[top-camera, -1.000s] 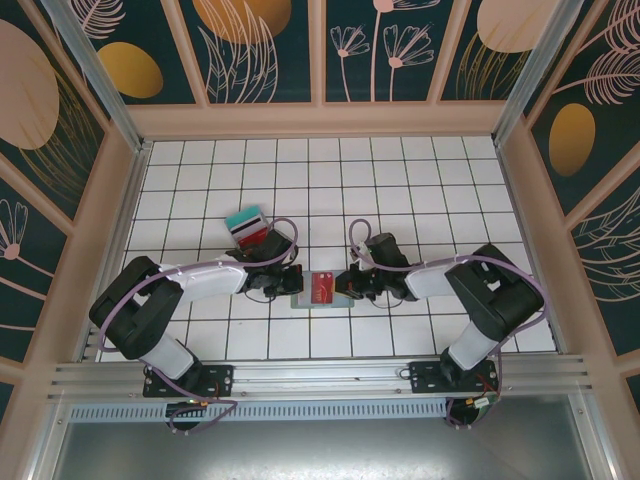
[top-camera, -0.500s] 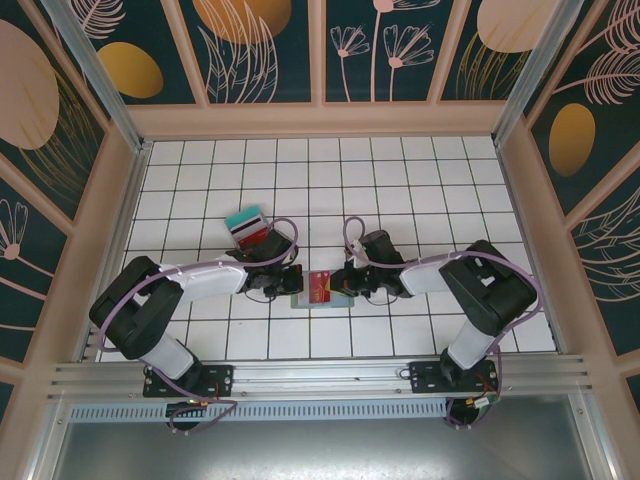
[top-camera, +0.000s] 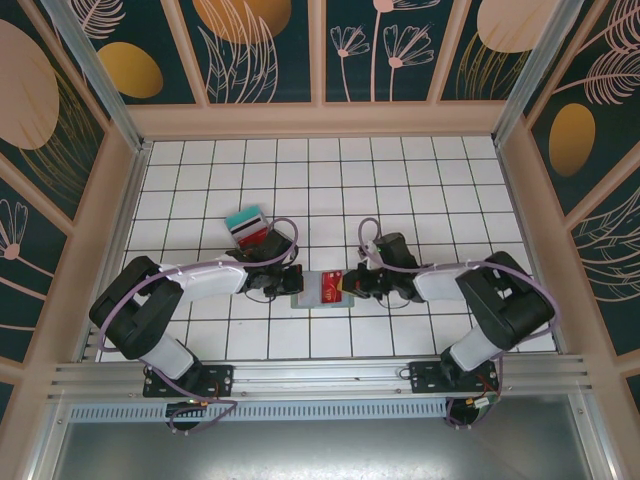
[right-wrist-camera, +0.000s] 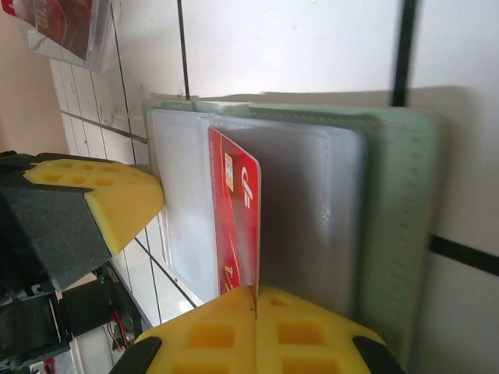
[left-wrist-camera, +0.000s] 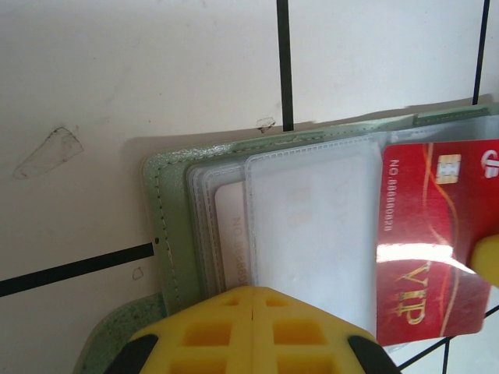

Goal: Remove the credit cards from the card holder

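I've drawn my right tool (top-camera: 349,287) back rightward across the card holder (top-camera: 304,299), sliding the red card (top-camera: 330,289) partly out that way.

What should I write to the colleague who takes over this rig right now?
Left gripper: jaws shut, on the card holder's edge.
Right gripper: jaws shut on the red VIP card, above the open holder.
Done: a card stack lies beyond the left gripper.
Left: set the VIP card aside; a pale card sits inside the holder.
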`<action>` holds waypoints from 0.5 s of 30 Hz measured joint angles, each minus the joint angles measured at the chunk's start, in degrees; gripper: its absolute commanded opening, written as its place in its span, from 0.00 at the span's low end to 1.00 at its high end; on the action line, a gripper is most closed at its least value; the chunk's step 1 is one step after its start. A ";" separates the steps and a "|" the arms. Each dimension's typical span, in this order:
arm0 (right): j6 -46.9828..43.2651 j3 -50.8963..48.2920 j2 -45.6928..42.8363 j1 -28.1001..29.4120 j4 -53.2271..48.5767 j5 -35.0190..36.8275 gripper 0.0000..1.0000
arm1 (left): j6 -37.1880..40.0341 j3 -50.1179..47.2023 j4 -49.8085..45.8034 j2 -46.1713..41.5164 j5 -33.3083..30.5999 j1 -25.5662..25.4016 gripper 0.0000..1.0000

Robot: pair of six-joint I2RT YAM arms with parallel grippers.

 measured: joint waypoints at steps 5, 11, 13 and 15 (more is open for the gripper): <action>-2.21 -0.66 -6.03 -2.47 -4.68 -0.20 0.00 | 0.02 0.61 -0.94 0.04 -0.22 0.00 0.09; -5.27 1.22 -13.11 -5.70 -12.44 0.44 0.00 | -0.35 2.47 -3.34 -0.76 -1.88 0.00 0.32; -5.81 2.47 -14.80 -6.56 -14.16 0.48 0.00 | -0.70 3.65 -3.96 -2.01 -2.21 0.07 0.34; -5.99 3.61 -16.13 -7.17 -15.19 0.44 0.00 | -1.29 4.90 -3.80 -3.56 -2.10 0.39 0.37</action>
